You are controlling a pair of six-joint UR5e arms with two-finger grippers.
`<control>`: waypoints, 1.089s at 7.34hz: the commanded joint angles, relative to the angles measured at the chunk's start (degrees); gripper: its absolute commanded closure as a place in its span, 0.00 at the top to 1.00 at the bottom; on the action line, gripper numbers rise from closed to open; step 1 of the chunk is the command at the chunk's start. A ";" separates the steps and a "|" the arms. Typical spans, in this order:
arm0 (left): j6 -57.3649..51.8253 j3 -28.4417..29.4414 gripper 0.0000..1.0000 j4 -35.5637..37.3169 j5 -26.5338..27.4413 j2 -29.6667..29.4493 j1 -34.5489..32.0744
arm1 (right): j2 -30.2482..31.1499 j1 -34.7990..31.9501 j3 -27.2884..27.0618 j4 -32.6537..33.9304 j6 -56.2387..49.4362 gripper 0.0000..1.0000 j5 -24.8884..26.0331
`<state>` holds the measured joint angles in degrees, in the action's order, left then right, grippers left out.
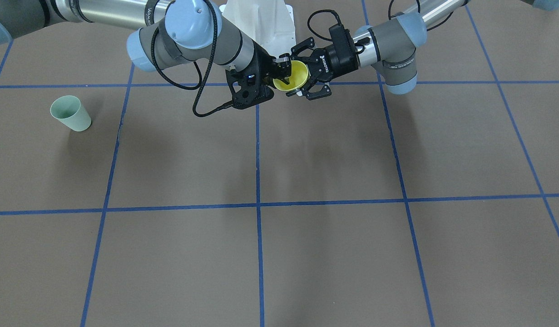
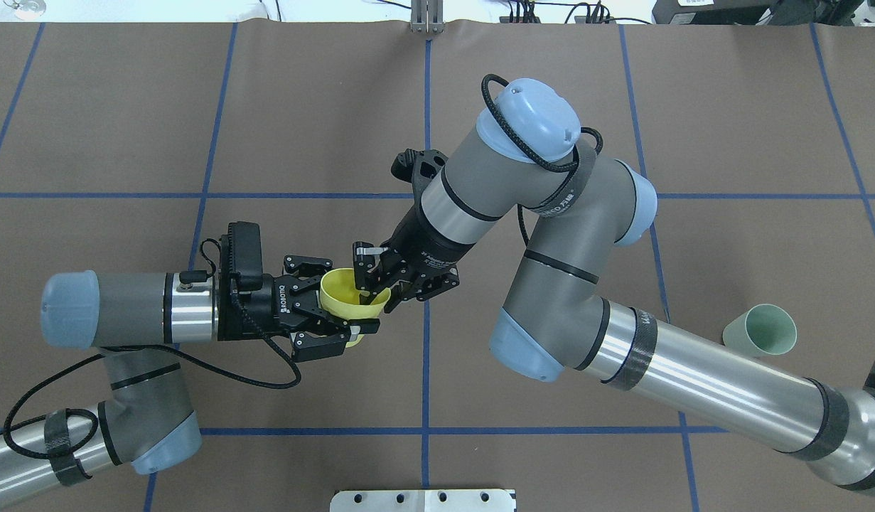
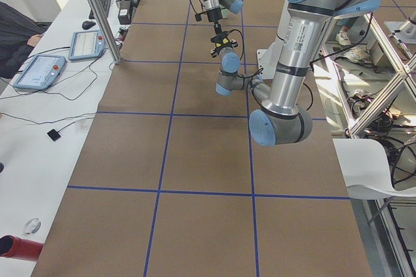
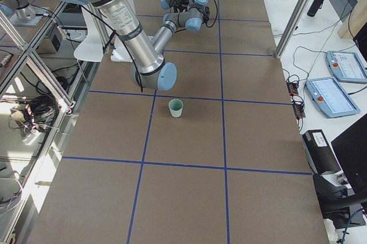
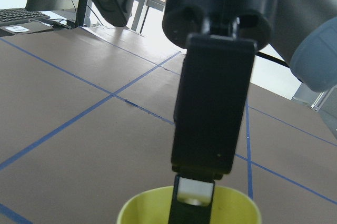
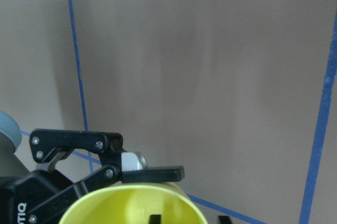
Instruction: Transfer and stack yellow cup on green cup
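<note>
The yellow cup [image 1: 294, 72] is held in the air near the robot's base, tilted with its mouth up; it also shows in the overhead view [image 2: 341, 295]. My left gripper [image 2: 348, 300] grips its body from outside, one finger pad [image 6: 152, 171] against the wall just under the rim. My right gripper [image 2: 373, 293] comes from the other side and is closing on the rim, with one finger [image 5: 202, 129] reaching inside the cup. The green cup [image 1: 71, 113] stands upright and alone on the table far out on my right side, also seen in the overhead view [image 2: 760, 331].
The brown table cover carries blue tape grid lines [image 1: 258, 159]. The white base plate [image 1: 261, 22] lies behind the grippers. A black cable [image 1: 202, 109] hangs from my right wrist. Operator tablets [image 4: 332, 92] lie on a side desk beyond the table.
</note>
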<state>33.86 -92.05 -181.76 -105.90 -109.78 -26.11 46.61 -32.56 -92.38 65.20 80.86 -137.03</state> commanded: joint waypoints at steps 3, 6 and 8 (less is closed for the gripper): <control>0.07 -0.14 0.21 0.00 0.00 0.09 0.00 | 1.12 -0.14 -0.34 -0.16 -0.27 0.20 -1.31; 0.24 -0.14 0.73 0.09 -0.09 0.01 0.00 | 1.12 -0.05 -0.52 -0.25 0.08 0.00 -1.31; 0.07 0.12 1.00 0.00 0.00 0.18 0.09 | 1.38 -0.05 -0.87 -0.33 0.08 0.00 -1.31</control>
<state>33.97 -92.03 -181.69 -105.92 -109.71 -26.06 47.84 -32.61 -93.00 64.89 80.90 -138.35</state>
